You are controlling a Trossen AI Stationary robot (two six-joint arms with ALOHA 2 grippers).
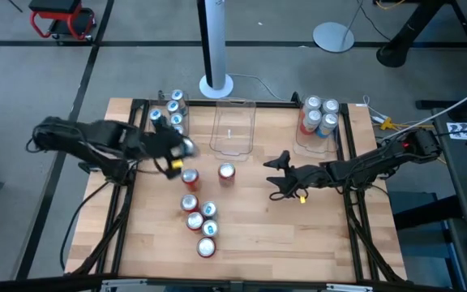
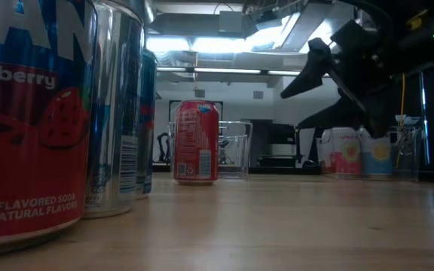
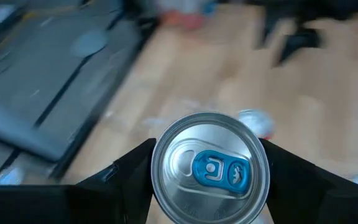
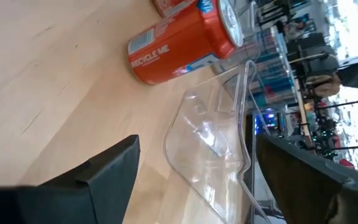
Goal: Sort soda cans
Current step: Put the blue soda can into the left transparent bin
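You see: red soda cans [image 1: 197, 212] | silver tops, blue tab [image 3: 219, 170] | clear bin [image 1: 233, 128] | pale wood table [image 1: 298, 235]

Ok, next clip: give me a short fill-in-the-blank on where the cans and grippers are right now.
1. The left gripper is shut on a can whose pull tab is ____.
2. The right gripper hangs with its fingers ____, holding nothing.
3. The clear middle bin at the table's far edge holds ____ cans.
4. The lone upright can in front of that bin is ____.

Missing words: blue; open; no; red
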